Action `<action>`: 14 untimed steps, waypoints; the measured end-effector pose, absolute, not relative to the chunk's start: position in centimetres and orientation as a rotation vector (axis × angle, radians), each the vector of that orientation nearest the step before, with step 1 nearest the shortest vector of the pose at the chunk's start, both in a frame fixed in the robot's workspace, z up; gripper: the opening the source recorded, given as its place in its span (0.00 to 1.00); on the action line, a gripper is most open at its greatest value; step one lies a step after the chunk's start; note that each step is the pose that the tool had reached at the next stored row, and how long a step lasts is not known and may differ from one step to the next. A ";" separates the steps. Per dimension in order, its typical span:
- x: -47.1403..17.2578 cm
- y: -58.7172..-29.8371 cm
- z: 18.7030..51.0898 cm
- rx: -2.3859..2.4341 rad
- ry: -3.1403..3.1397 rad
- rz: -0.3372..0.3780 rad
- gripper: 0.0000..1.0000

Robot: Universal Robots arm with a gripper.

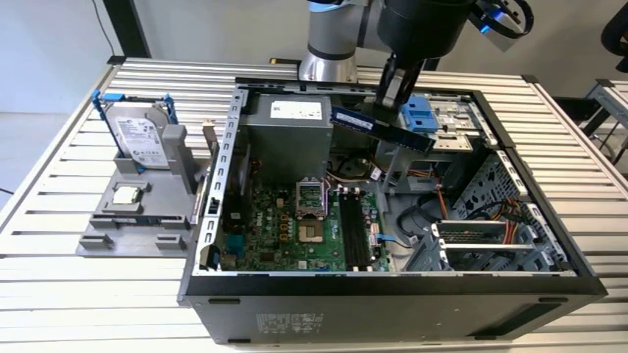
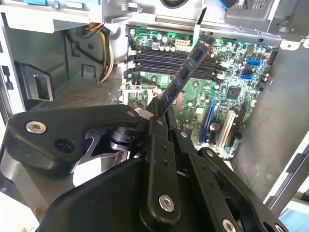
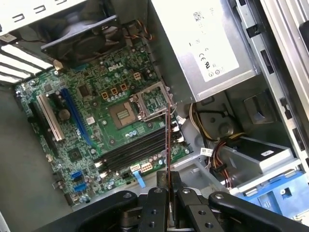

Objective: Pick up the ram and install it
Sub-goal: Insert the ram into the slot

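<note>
Blue-tinted ram (image 1: 381, 126), pinched by the closed jaws, hangs tilted over the case (image 1: 393, 301) at 1 o'clock from the slots (image 1: 354, 232) (lifted, not seated); seating calls for squaring it to one.

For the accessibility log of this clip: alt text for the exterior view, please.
The gripper holds the ram tilted above the open computer case, its motherboard exposed. At the exterior view's left, a hard drive and a processor chip sit on a grey holder.
</note>
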State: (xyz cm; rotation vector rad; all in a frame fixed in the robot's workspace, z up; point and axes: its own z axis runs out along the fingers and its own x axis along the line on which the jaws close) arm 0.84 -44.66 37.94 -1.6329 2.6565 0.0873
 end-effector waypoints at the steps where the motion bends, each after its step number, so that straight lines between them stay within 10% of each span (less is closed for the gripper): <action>1: 0.8 -44.7 37.9 -1.621 2.664 0.087 0.00; 14: 0.8 -45.0 37.9 -1.434 2.765 0.084 0.00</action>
